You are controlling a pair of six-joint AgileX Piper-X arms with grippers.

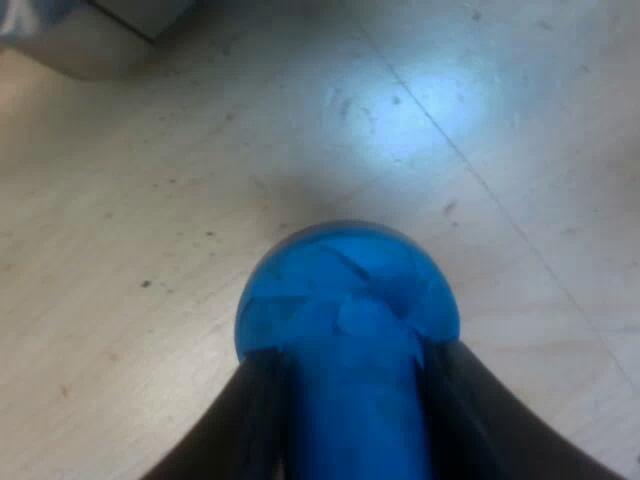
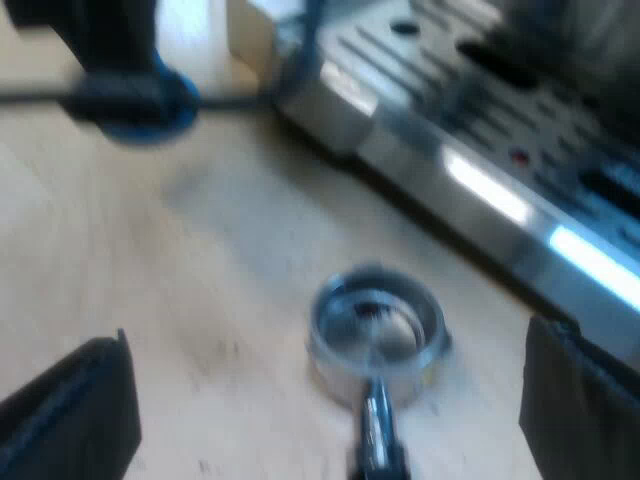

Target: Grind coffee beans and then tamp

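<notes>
My left gripper (image 1: 348, 360) is shut on the blue tamper (image 1: 345, 290), whose rounded end points down at the wooden table (image 1: 150, 250) with a gap below it. The metal holder (image 2: 378, 335) lies loose on the table beside the espresso machine (image 2: 480, 130), its round basket facing up and its dark handle (image 2: 378, 440) running back between my right fingers. My right gripper (image 2: 325, 345) stands open, its black fingers (image 2: 75, 410) spread wide on both sides of the holder without touching it. Farther off, the left gripper (image 2: 100, 50) hangs with the blue tamper (image 2: 150, 110) near the machine's corner.
The machine's slotted metal drip tray (image 2: 440, 70) and shiny front edge run close past the holder. A grey corner of the machine (image 1: 90, 40) shows beyond the tamper. Bare wooden table lies between the holder and the tamper.
</notes>
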